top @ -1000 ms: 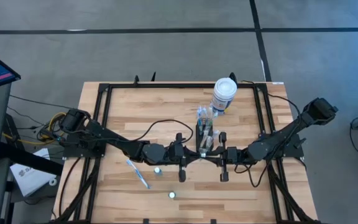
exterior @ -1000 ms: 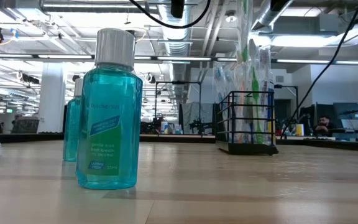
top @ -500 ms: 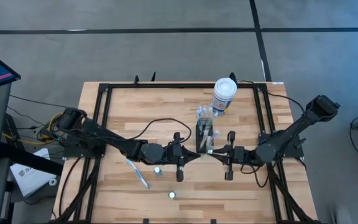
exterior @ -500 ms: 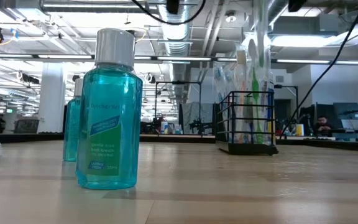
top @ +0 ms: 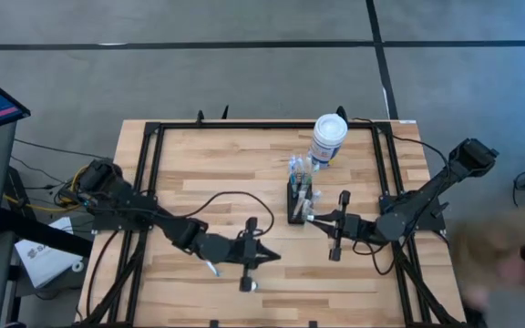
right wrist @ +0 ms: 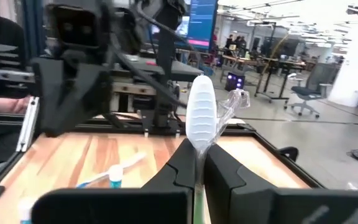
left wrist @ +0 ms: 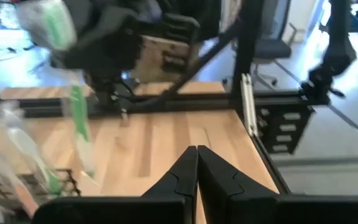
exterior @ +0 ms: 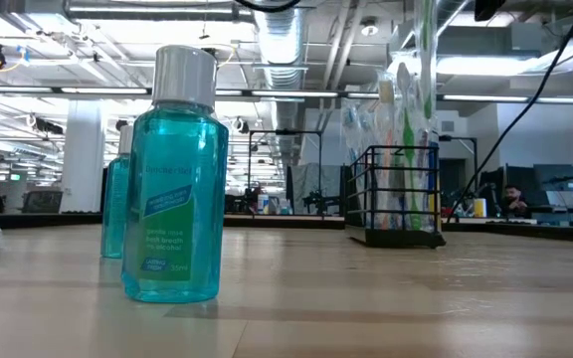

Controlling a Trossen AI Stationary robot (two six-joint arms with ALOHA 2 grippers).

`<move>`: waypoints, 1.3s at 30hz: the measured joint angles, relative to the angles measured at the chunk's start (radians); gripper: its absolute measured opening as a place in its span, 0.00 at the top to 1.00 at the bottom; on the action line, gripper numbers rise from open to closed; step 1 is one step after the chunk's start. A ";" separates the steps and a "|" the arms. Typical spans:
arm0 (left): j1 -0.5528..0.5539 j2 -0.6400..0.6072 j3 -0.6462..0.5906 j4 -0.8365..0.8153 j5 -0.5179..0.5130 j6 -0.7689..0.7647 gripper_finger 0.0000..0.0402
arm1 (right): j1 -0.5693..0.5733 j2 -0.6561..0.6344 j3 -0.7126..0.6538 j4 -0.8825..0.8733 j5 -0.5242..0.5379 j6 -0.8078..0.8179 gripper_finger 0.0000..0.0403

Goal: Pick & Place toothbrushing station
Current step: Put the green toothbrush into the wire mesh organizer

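Note:
The toothbrushing station (top: 296, 197), a small black wire caddy holding several toothbrushes, stands on its base mid-table; it also shows in the low view (exterior: 398, 199). My right gripper (top: 309, 218) is just to its near right, shut on a wrapped toothbrush (right wrist: 201, 115). My left gripper (top: 270, 256) is shut on nothing, nearer the table's front edge, well clear of the caddy. In the left wrist view its fingers (left wrist: 197, 151) are pressed together over bare wood. My right gripper pinches the wrapped toothbrush between its two fingers, coming in level from the table's right. The white head in its clear wrapper (right wrist: 201, 106) sticks out past the fingertips. The fingers hide the place of contact and most of the rest of the brush, though part of the handle shows between them.
A white canister with a blue label (top: 328, 138) stands behind the caddy. Two teal mouthwash bottles (exterior: 175, 179) stand near the front edge, one white cap (top: 252, 284) showing from above. A loose toothbrush (top: 208, 267) lies under my left arm. A blurred figure (top: 518, 264) is beside the table's right.
My left gripper has drawn away from the caddy and from my right gripper, swinging toward the table's near edge, still shut. My right gripper has stayed by the caddy with the toothbrush, turning a little.

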 joint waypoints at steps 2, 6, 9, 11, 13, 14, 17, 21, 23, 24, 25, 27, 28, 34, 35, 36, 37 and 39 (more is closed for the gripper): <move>-0.017 0.000 0.000 -0.007 -0.004 0.000 0.99 | 0.007 0.000 0.000 -0.003 0.024 0.000 0.99; -0.042 0.000 -0.003 -0.004 -0.006 -0.029 0.99 | 0.016 0.000 0.000 -0.026 0.077 -0.001 0.99; -0.056 0.000 -0.014 -0.002 -0.008 -0.057 0.99 | 0.018 -0.018 0.000 -0.052 0.101 0.002 0.99; -0.064 0.000 -0.026 -0.004 -0.009 -0.078 0.99 | 0.017 -0.033 0.000 -0.058 0.103 0.002 0.99; -0.069 0.000 -0.042 -0.002 -0.010 -0.108 0.99 | 0.014 -0.054 0.000 -0.081 0.103 0.001 0.99; -0.071 0.000 -0.050 -0.002 -0.011 -0.125 0.99 | 0.012 -0.067 0.000 -0.090 0.103 0.001 0.99; -0.079 0.000 -0.065 -0.004 -0.011 -0.139 0.99 | 0.001 -0.091 0.000 -0.122 0.103 0.018 0.99; -0.086 0.000 -0.068 0.000 -0.011 -0.139 0.99 | -0.026 -0.090 0.000 -0.160 0.103 0.037 0.99; -0.091 0.000 -0.068 0.004 -0.011 -0.139 0.99 | -0.041 -0.089 0.000 -0.166 0.103 0.036 0.99; -0.092 0.000 -0.068 0.006 -0.011 -0.140 0.99 | -0.049 -0.088 0.000 -0.167 0.101 0.037 0.99; -0.096 0.000 -0.068 0.006 -0.011 -0.139 0.99 | -0.057 -0.088 0.000 -0.168 0.096 0.037 0.99; -0.101 0.000 -0.068 0.006 -0.011 -0.140 0.99 | -0.068 -0.088 0.000 -0.172 0.095 0.037 0.99; -0.103 0.000 -0.068 0.006 -0.011 -0.139 0.99 | -0.072 -0.089 0.000 -0.172 0.093 0.037 0.99; -0.119 0.000 -0.068 0.007 -0.011 -0.139 0.99 | -0.083 -0.090 -0.026 -0.134 0.070 0.035 0.99; -0.122 0.001 -0.068 0.007 -0.011 -0.139 0.99 | -0.086 -0.090 -0.046 -0.098 0.068 0.031 0.99; -0.124 0.001 -0.068 0.009 -0.011 -0.139 0.99 | -0.089 -0.093 -0.070 -0.051 0.067 0.029 0.99; -0.125 0.001 -0.068 0.012 -0.011 -0.140 0.99 | -0.089 -0.099 -0.096 -0.005 0.059 0.026 0.99; -0.128 0.001 -0.068 0.014 -0.011 -0.139 0.99 | -0.090 -0.107 -0.143 0.105 0.026 -0.009 0.99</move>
